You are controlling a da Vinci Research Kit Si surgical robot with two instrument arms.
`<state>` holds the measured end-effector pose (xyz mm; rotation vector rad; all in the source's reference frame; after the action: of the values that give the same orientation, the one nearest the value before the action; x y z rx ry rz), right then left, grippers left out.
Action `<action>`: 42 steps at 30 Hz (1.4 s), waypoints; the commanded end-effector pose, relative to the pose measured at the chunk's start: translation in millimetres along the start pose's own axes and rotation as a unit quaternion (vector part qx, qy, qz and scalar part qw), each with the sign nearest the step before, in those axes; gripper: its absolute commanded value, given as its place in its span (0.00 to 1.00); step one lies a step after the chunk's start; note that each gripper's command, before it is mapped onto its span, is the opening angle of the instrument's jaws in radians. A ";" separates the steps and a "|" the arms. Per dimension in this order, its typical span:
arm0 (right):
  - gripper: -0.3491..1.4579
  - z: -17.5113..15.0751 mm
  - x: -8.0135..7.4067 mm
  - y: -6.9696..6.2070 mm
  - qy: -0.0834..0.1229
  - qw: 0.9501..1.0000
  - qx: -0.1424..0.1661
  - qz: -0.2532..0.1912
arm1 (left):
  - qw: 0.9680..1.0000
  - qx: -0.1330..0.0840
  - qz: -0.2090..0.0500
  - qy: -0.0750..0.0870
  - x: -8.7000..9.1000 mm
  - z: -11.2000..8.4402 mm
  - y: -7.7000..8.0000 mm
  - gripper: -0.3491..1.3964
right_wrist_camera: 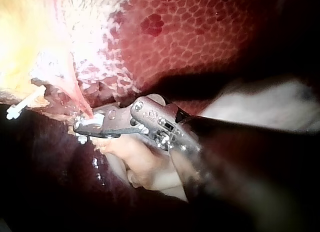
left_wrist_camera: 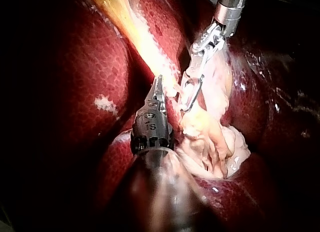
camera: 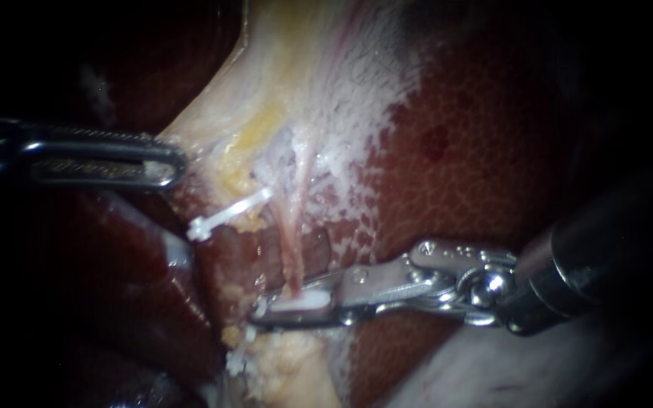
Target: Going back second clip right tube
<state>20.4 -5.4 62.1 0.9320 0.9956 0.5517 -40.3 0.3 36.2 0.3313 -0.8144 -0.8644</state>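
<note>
1. One thin pink tube (camera: 295,242), taken here as the landmark. It runs down from the pale tissue, across a dark red hollow, to the jaws of the right instrument.
2. One right instrument (camera: 281,306), a dark shaft with a bright metal wrist and two long metal jaws. It comes in from the right and lies nearly level, with its tip at the tube's lower end. The jaws are clamped on a white plastic clip, which fills the narrow gap between them.
3. One white plastic clip (camera: 304,304), a short white bar held between those jaws and touching the lower end of the thin pink tube. Whether it goes round the tube cannot be told.
4. One slim white latched clip (camera: 228,215), lying aslant just left of the tube and higher along it than the held clip. Its knobbed end points away from the tube. It is free of both instruments, and what it grips cannot be made out.
5. One left instrument (camera: 175,161), with dark slotted metal jaws. It comes in from the left and sits well apart from the tube, beyond the slanted clip. In the left wrist view the jaws lie together, pinching the edge of the pale tissue.
6. One sheet of pale yellowish tissue (camera: 266,91), above the tube and stretched across to the left instrument's tip.
7. One dark red mottled liver (camera: 478,151), to the right of the tube and above the right instrument's shaft.
</note>
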 end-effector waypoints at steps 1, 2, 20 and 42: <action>0.00 0.0 0.0 0.0 0.000 1.000 0.000 0.000 | 1.000 0.000 0.000 0.000 0.0 0.0 0.0 0.10; 0.00 0.0 0.0 0.0 0.000 1.000 0.000 0.000 | 1.000 0.000 0.000 0.000 0.0 0.0 0.0 0.10; 0.44 0.9 0.2 -1.2 0.026 0.998 -0.011 -0.053 | 1.000 0.000 0.000 0.000 0.2 0.0 0.1 0.10; 0.52 0.5 0.1 0.0 0.036 0.960 -0.044 -0.275 | 1.000 0.000 0.001 0.000 0.2 -0.1 0.1 0.10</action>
<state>20.6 -5.6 62.3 0.5206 1.2272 0.1566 -40.1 0.2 36.3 0.3311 -0.8148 -0.8632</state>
